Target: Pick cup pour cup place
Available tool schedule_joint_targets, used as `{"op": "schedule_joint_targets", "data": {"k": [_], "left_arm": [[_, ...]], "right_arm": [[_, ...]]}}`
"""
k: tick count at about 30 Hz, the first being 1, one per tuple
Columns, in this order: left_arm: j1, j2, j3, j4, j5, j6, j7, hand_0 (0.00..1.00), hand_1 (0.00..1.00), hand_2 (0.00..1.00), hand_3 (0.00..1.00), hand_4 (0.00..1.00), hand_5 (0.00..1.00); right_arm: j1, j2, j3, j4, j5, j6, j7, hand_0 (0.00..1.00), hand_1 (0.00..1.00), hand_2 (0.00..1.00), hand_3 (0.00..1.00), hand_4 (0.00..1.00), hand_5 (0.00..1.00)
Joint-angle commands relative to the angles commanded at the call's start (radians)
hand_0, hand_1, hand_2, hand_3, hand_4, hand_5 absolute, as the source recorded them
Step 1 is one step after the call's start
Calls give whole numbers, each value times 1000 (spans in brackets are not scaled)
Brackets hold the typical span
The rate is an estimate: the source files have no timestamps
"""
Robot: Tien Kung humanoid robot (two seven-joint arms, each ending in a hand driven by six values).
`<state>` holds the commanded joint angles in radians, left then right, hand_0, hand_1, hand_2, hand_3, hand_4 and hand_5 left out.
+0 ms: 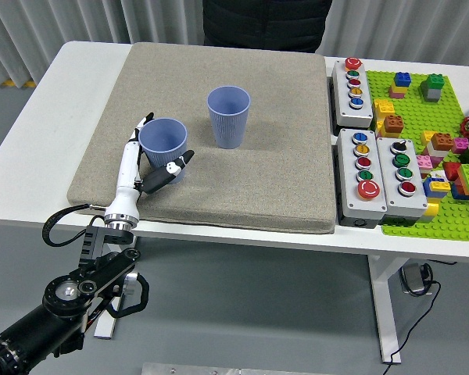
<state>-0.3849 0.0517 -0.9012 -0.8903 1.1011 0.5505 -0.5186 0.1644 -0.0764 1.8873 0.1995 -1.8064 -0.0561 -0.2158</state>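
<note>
Two blue ribbed cups stand on the grey mat (250, 187). The near cup (162, 134) is left of centre. The far cup (228, 116) stands upright to its right and further back. My left hand (161, 150), white with black fingers, is wrapped around the near cup. Its fingers (144, 122) are at the cup's left side and its thumb (172, 168) is at the front. The cup stands on or just above the mat. The right arm does not show.
Three grey button boxes (363, 176) lie right of the mat. A green baseplate (445, 211) with several coloured bricks lies at the far right. A person in dark clothing (266, 23) stands at the far side, with no hands showing.
</note>
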Motion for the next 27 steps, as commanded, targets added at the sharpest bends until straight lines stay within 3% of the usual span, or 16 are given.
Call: {"op": "schedule_joint_targets", "data": {"k": [13, 14, 27], "left_arm": [[45, 21, -43, -54, 68, -30, 32, 793, 829, 998, 998, 995, 448], [53, 25, -50, -66, 76, -35, 37, 847, 883, 998, 998, 997, 475], [114, 64, -146, -222, 134, -46, 69, 924, 941, 998, 998, 998, 510]], "right_arm": [[-6, 0, 4, 0, -8, 1, 1, 701, 703, 648, 626, 20, 316], [-6, 0, 4, 0, -8, 1, 1, 701, 702, 647, 625, 19, 315], [-6, -1, 6, -1, -11, 1, 2, 701, 702, 646, 625, 18, 315]]}}
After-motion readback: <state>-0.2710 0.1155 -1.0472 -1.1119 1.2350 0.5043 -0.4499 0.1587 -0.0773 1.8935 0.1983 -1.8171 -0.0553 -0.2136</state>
